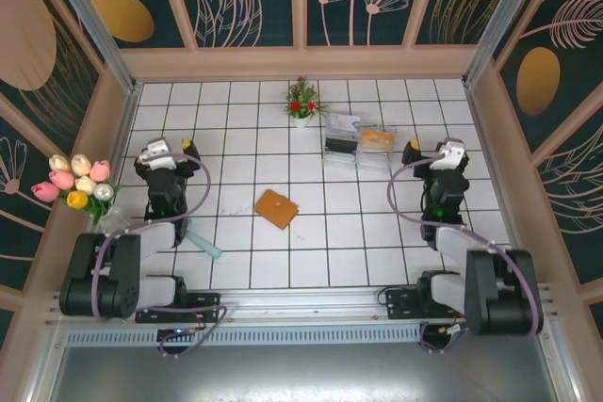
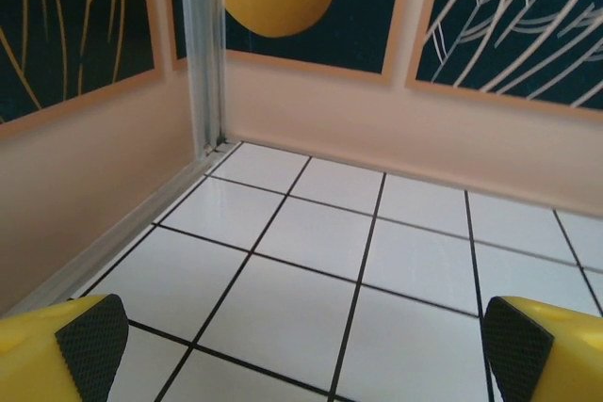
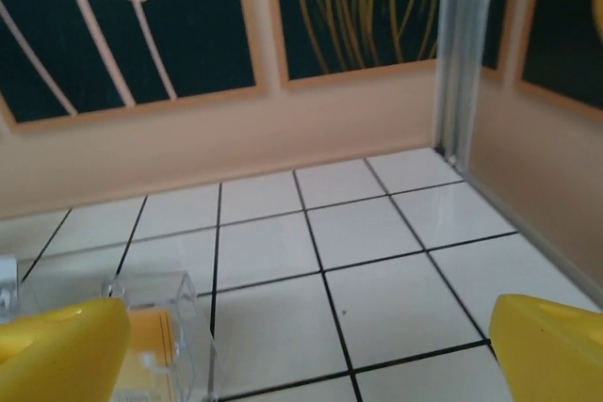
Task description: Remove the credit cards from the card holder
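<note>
The white tiled bench lies inside a walled, patterned enclosure. The two arms sit folded at its near edge, left and right, each elbow tucked back and each wrist aimed at the far wall. The card holder, a clear plastic tray with a couple of cards in it, stands towards the back, just beside the right gripper.

A brown wallet lies flat near the middle of the bench, turned at an angle to the tile lines. It is between the two arms and well apart from both. It looks folded shut, while the credit cards can be seen in the clear card holder.

The left gripper hovers with its jaws spread wide and its dark pads bracketing bare tile. The right gripper is just as wide, with nothing between its fingers.

The step in hand appears to be the first reach. It would go best if one gripper comes down on an edge of the holder to pin it. The other can then draw each card out along its pocket.
</note>
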Tool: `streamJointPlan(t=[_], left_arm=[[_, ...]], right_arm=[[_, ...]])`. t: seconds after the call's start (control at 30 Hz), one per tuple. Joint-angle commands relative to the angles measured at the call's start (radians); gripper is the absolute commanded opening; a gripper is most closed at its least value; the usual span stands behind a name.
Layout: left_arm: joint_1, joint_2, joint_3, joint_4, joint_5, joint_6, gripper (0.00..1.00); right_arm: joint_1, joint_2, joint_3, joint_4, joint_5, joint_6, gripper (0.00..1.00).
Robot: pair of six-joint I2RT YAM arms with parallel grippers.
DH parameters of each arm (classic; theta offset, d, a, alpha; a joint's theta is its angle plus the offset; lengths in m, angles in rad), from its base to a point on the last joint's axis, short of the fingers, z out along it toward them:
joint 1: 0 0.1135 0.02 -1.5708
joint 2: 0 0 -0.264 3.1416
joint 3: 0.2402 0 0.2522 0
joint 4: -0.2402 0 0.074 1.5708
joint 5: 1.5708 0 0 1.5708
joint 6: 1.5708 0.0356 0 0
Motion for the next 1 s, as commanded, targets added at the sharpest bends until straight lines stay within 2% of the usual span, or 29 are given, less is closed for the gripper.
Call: streamJointPlan(t=[0.0,0.07,0.23,0.33,0.47,0.63,0.7,0.77,0.87,0.97], left_arm=[[-0.013,-0.081,0.038,-0.222,-0.019,-0.071,0.98],[-0.017,-0.127,0.078,-0.336,-0.033,-0.137,0.99],[-0.021,-0.197,0.153,-0.484,0.084,-0.274,0.98],[-0.024,-0.212,0.236,-0.647,0.113,-0.353,0.99],[-0.029,-0.181,0.322,-0.79,0.206,-0.406,0.98],[-0.056,-0.131,0.401,-0.904,0.382,-0.441,0.98],[-0.102,-0.11,0.428,-0.964,0.338,-0.48,0.98],[-0.128,-0.092,0.438,-1.003,0.347,-0.521,0.98],[-0.151,-0.079,0.405,-1.018,0.416,-0.62,0.98],[-0.185,-0.095,0.338,-1.009,0.48,-0.723,0.9]], right_arm=[[0.051,-0.09,0.128,-0.353,0.176,0.079,0.99],[0.075,-0.123,0.189,-0.494,0.167,0.142,0.99],[0.16,-0.137,0.338,-0.75,0.153,0.261,0.99],[0.205,-0.125,0.427,-0.876,0.118,0.343,0.99],[0.311,-0.054,0.557,-1.061,0.191,0.447,0.99],[0.481,0.067,0.662,-1.134,0.133,0.47,0.99],[0.587,0.131,0.708,-1.16,0.121,0.466,0.99],[0.671,0.191,0.744,-1.171,0.106,0.465,0.99],[0.742,0.286,0.781,-1.172,0.013,0.488,0.99],[0.768,0.366,0.795,-1.145,-0.095,0.514,0.99]])
